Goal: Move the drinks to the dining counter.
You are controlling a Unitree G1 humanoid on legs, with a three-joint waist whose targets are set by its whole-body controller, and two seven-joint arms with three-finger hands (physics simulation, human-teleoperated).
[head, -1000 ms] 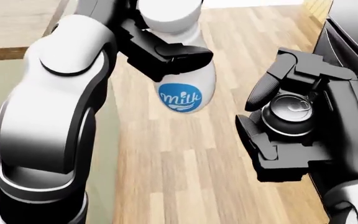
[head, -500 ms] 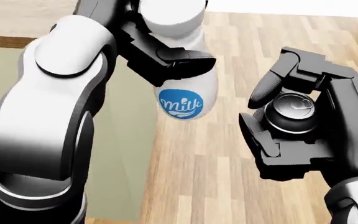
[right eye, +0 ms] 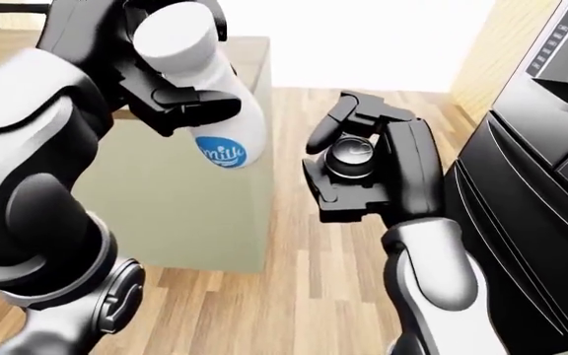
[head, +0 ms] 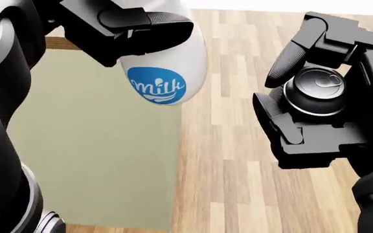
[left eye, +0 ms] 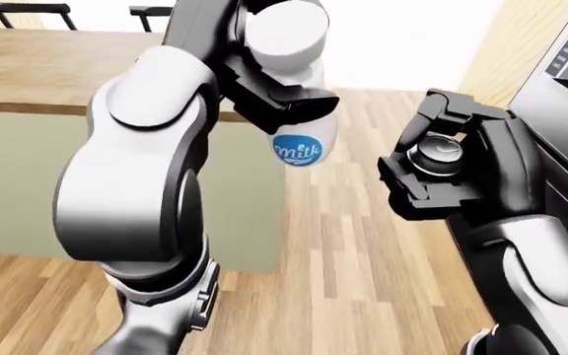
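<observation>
My left hand [left eye: 279, 100] clamps the milk bottle [left eye: 294, 89] upright while my right hand [head: 303, 121] cages the can [head: 316, 92], keeping both drinks level toward the wooden-topped counter [left eye: 28, 70].

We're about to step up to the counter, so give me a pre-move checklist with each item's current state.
1. Left hand closed on the milk: ok, fingers wrap the bottle.
2. Right hand closed on the can: ok, fingers surround it, top facing the head camera.
3. Milk and can apart: ok, a clear gap shows in the right-eye view.
4. Counter in sight: ok, wooden top at the left-eye view's upper left.
5. Free spot on the counter top: cannot tell, the left arm hides much of it.
6. Floor between robot and counter free of obstacles: ok where visible.
</observation>
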